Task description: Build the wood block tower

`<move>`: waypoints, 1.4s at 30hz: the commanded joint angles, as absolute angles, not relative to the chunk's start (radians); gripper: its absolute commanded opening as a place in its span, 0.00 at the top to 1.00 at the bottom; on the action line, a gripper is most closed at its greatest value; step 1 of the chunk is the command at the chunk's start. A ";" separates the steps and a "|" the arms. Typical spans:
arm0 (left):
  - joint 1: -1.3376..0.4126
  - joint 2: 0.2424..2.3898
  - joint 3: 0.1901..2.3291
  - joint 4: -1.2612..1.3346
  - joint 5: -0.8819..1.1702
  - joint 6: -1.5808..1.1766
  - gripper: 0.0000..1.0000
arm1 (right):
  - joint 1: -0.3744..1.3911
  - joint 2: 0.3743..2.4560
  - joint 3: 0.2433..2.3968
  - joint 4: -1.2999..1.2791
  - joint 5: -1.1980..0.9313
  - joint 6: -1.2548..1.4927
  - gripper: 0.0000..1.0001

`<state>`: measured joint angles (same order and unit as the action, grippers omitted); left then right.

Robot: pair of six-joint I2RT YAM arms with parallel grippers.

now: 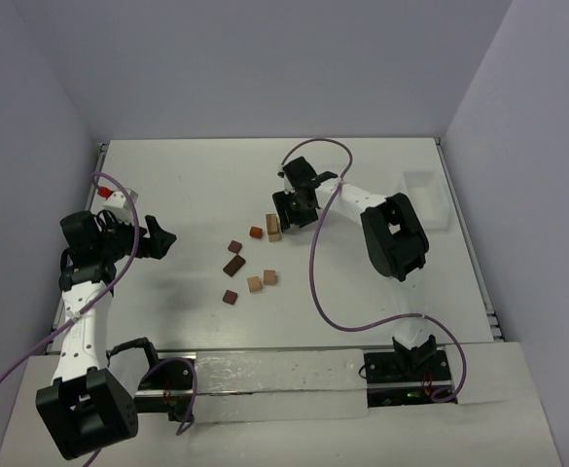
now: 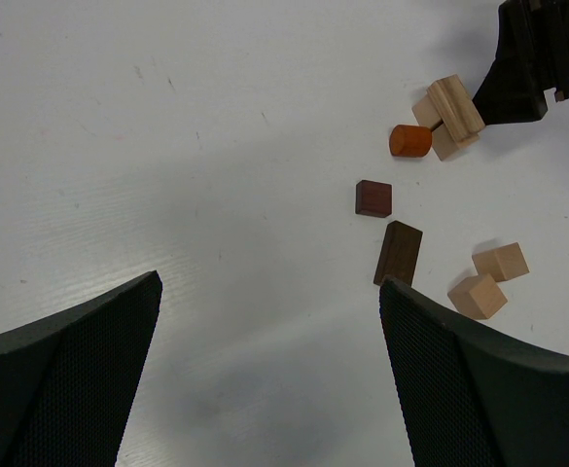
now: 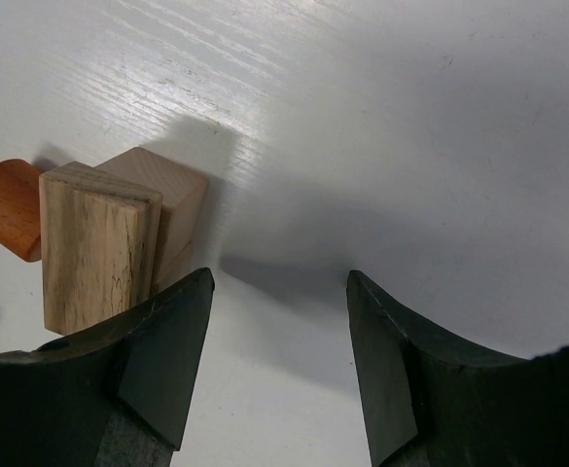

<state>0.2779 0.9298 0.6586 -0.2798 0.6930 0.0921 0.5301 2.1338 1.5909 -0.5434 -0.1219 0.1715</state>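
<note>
Several small wood blocks lie mid-table. A light tan block (image 1: 274, 227) lies on top of tan cubes (image 3: 167, 190), with an orange-brown round piece (image 1: 256, 233) beside them. A dark cube (image 1: 234, 246), a dark long block (image 1: 233, 266), two tan cubes (image 1: 255, 284) (image 1: 269, 277) and another dark cube (image 1: 230, 297) lie apart. No taller tower shows. My right gripper (image 1: 290, 214) is open and empty, just right of the tan stack (image 3: 99, 243); its jaws (image 3: 279, 282) frame bare table. My left gripper (image 1: 160, 241) (image 2: 269, 292) is open and empty, left of the blocks (image 2: 399, 253).
A clear plastic box (image 1: 425, 190) sits at the back right of the table. Purple cables (image 1: 313, 263) loop over the table near the right arm. A small red piece (image 1: 102, 192) is fixed to my left arm's wrist. Walls close in the sides and back.
</note>
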 commanded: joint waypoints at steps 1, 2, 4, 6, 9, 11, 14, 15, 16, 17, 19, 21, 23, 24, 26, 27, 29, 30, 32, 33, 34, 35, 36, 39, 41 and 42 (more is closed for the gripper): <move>0.287 0.928 0.667 -0.236 0.703 0.092 0.01 | 0.541 2.094 1.569 -0.543 -0.146 0.196 0.35; 0.287 0.927 0.666 -0.236 0.703 0.092 0.01 | 0.543 2.094 1.571 -0.542 -0.147 0.195 0.35; 0.287 0.927 0.667 -0.236 0.703 0.092 0.01 | 0.545 2.094 1.569 -0.541 -0.152 0.197 0.34; 0.286 0.928 0.667 -0.236 0.703 0.092 0.01 | 0.547 2.092 1.567 -0.542 -0.160 0.201 0.34; 0.286 0.930 0.667 -0.237 0.704 0.092 0.01 | 0.550 2.094 1.571 -0.545 -0.164 0.202 0.34; 0.285 0.930 0.667 -0.236 0.704 0.091 0.01 | 0.551 2.097 1.573 -0.546 -0.165 0.205 0.33; 0.286 0.929 0.668 -0.237 0.703 0.091 0.01 | 0.551 2.099 1.575 -0.547 -0.170 0.209 0.33; 0.287 0.928 0.669 -0.236 0.704 0.092 0.01 | 0.552 2.102 1.575 -0.548 -0.172 0.210 0.33; 0.285 0.929 0.667 -0.236 0.704 0.091 0.01 | 0.552 2.103 1.575 -0.548 -0.173 0.212 0.33; 0.285 0.930 0.667 -0.236 0.703 0.091 0.01 | 0.552 2.103 1.577 -0.546 -0.173 0.213 0.33; 0.285 0.930 0.667 -0.236 0.703 0.091 0.01 | 0.552 2.104 1.578 -0.549 -0.173 0.214 0.33; 0.285 0.931 0.667 -0.238 0.704 0.091 0.01 | 0.552 2.105 1.579 -0.549 -0.175 0.216 0.33; 0.285 0.931 0.667 -0.237 0.704 0.091 0.01 | 0.552 2.106 1.580 -0.549 -0.172 0.215 0.33; 0.285 0.931 0.667 -0.236 0.704 0.092 0.01 | 0.552 2.106 1.578 -0.549 -0.170 0.214 0.32; 0.286 0.932 0.667 -0.238 0.702 0.092 0.01 | 0.550 2.101 1.574 -0.549 -0.163 0.209 0.32; 0.286 0.932 0.667 -0.238 0.702 0.092 0.01 | 0.549 2.098 1.573 -0.549 -0.158 0.208 0.32; 0.285 0.931 0.667 -0.238 0.701 0.092 0.01 | 0.544 2.089 1.563 -0.549 -0.147 0.202 0.32; 0.285 0.931 0.667 -0.238 0.700 0.092 0.01 | 0.539 2.083 1.555 -0.551 -0.144 0.199 0.32; 0.285 0.930 0.667 -0.238 0.699 0.094 0.01 | 0.525 2.068 1.546 -0.549 -0.131 0.193 0.32; 0.285 0.930 0.666 -0.238 0.698 0.092 0.01 | 0.519 2.061 1.534 -0.552 -0.128 0.184 0.33; 0.285 0.930 0.667 -0.238 0.698 0.093 0.01 | 0.514 2.053 1.526 -0.555 -0.126 0.178 0.33; 0.285 0.930 0.666 -0.239 0.698 0.092 0.01 | 0.506 2.035 1.517 -0.560 -0.123 0.170 0.33; 0.286 0.930 0.667 -0.238 0.698 0.092 0.01 | 0.501 2.013 1.496 -0.564 -0.120 0.153 0.33; 0.286 0.931 0.667 -0.239 0.701 0.092 0.01 | 0.500 1.967 1.439 -0.561 -0.120 0.112 0.33; 0.287 0.931 0.666 -0.236 0.703 0.092 0.01 | 0.500 1.929 1.384 -0.545 -0.139 0.087 0.32; 0.285 0.931 0.667 -0.236 0.703 0.091 0.01 | 0.500 1.913 1.365 -0.537 -0.148 0.083 0.32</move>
